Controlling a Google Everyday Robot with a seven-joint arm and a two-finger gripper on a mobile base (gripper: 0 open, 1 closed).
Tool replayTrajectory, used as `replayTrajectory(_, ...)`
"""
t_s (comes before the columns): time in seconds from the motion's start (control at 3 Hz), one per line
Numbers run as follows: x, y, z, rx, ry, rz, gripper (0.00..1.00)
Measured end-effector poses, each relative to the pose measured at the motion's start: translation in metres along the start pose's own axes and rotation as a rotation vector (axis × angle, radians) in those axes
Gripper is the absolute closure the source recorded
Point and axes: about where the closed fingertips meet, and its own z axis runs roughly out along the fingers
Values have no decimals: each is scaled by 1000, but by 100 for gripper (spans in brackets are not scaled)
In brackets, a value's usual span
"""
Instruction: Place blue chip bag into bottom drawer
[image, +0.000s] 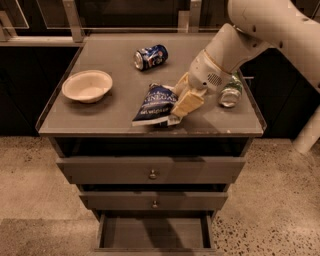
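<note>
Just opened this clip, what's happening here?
The robot's gripper is down at the right edge of the crinkly dark-blue foil chip bag, which it is lifting off the grey cabinet top. The shallow bottom drawer stands pulled open below. A cream bowl, a blue soda can and a green can sit on top.

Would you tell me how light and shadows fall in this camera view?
Camera view: warm, dim light; countertop evenly lit; the bottom drawer shows a darker patch on its floor; a small shadow lies under the blue chip bag, where the gripper sits at its right edge.
</note>
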Motion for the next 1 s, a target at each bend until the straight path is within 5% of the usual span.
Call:
replayTrajectory(0.67,19,100,-71,-12,15,163,100)
replayTrajectory(1.0,30,130,-74,-39,-9,203,100)
